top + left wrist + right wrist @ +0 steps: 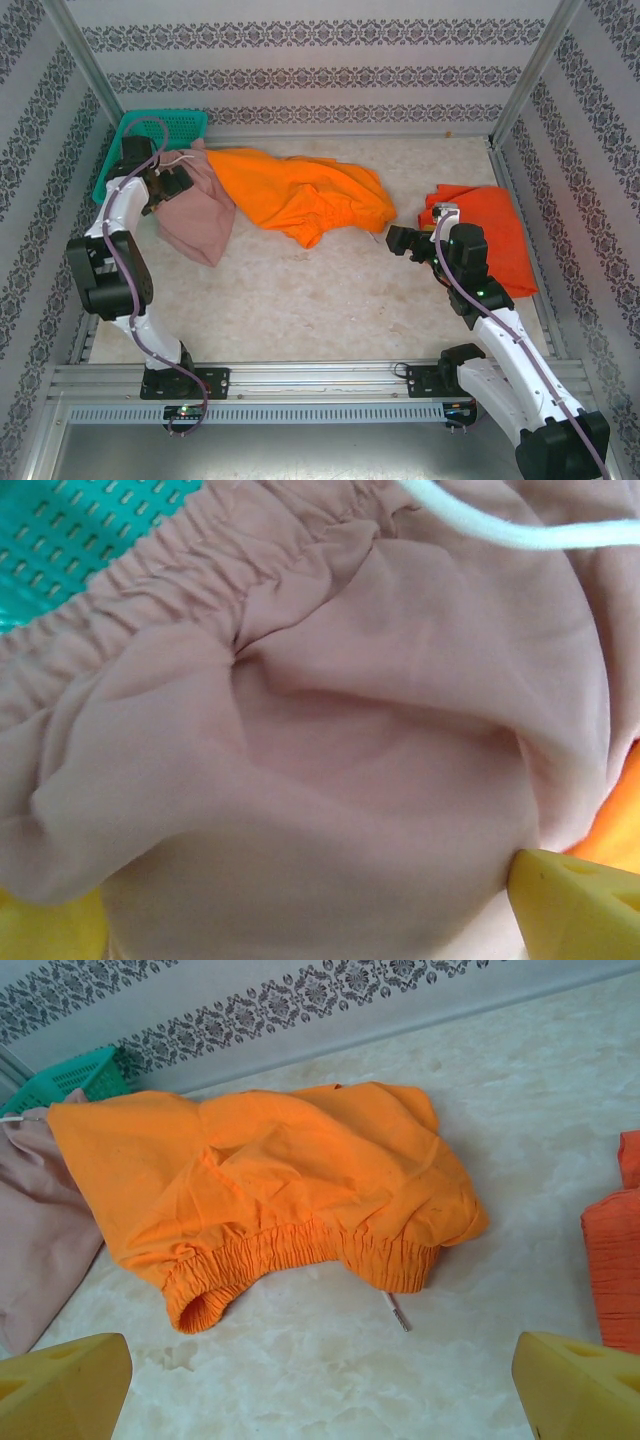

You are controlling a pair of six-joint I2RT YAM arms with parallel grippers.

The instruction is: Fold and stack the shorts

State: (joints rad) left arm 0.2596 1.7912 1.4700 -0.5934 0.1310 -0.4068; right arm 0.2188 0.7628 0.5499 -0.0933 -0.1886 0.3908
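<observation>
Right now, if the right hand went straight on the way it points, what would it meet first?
Probably the orange shorts, at the elastic waistband, past a stretch of bare table. The right hand is open; depth is unclear.

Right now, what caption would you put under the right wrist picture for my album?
Bright orange shorts lie crumpled on the table, between pink shorts and red-orange shorts.

Table: pale marbled top, mostly bare toward the near edge. Far-left corner holds a teal mesh basket. Dusty pink shorts lie rumpled against it, white drawstring loose. Bright orange shorts sprawl across the far middle, left edge overlapping the pink pair. Red-orange shorts lie flatter at the right side, apart from the orange.
</observation>
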